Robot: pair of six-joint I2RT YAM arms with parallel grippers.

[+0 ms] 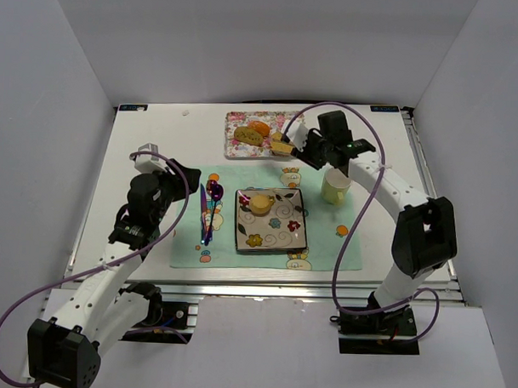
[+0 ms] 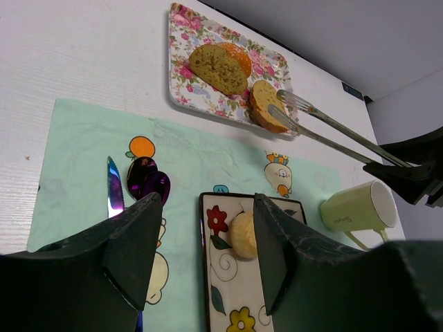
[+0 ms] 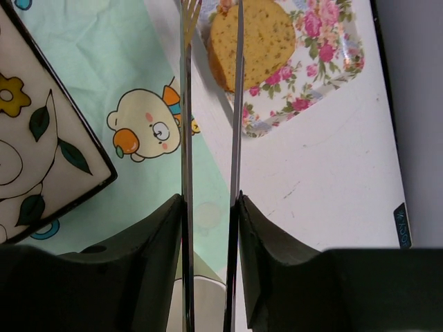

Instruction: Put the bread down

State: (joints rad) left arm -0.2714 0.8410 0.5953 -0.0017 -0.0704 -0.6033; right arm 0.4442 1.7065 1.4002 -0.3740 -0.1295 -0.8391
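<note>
A floral tray (image 1: pixel 233 148) at the back of the table holds several bread slices, among them a large one (image 2: pixel 218 66) and a smaller one (image 2: pixel 265 104) nearest the tongs. My right gripper (image 1: pixel 316 149) is shut on metal tongs (image 2: pixel 332 131). In the right wrist view the tongs (image 3: pixel 185 104) reach out to that slice (image 3: pixel 266 41); one arm crosses it and the forked tip lies beside it. My left gripper (image 2: pixel 206 207) hangs open and holds nothing above the placemat, by its back left corner. A small round bun (image 2: pixel 242 235) sits on that plate.
A pale green cup (image 1: pixel 335 186) stands right of the plate (image 1: pixel 283 237), just below my right gripper. A knife (image 2: pixel 114 187) and a purple spoon (image 2: pixel 147 181) lie on the mint placemat (image 1: pixel 189 243), left of the plate.
</note>
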